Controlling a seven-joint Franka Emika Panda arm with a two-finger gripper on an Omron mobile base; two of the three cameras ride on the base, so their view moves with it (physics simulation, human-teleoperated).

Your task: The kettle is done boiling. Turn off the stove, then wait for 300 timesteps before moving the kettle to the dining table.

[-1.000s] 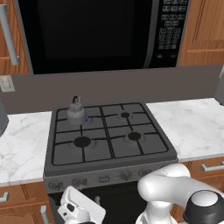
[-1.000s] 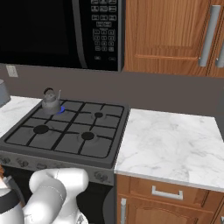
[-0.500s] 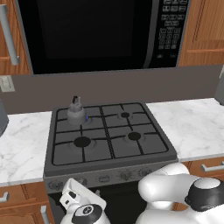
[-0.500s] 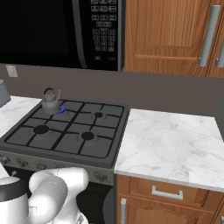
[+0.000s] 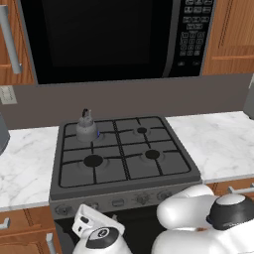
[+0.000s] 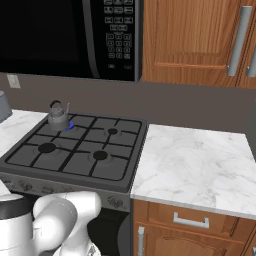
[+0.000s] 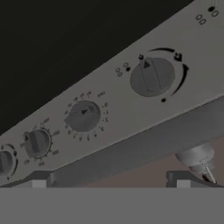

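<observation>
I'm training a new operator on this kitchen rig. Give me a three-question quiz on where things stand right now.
1. True or false: the kettle sits on the stove's front right burner.
2. What shows beside the kettle's base? A) a blue flame B) a pan C) a mug
3. Fill in: the tool faces the stove's front ____.

Key: 1. False, it is on the back left burner. 2. A. 3. knobs; its fingers stand wide apart, touching nothing.

The kettle (image 5: 86,128) looks like dull grey metal. Under it, the stove (image 5: 124,171) is matt dark grey with black grates. Beside the stove, the bench (image 6: 195,165) is smooth veined marble over glossy wooden cabinets (image 6: 190,40).
</observation>
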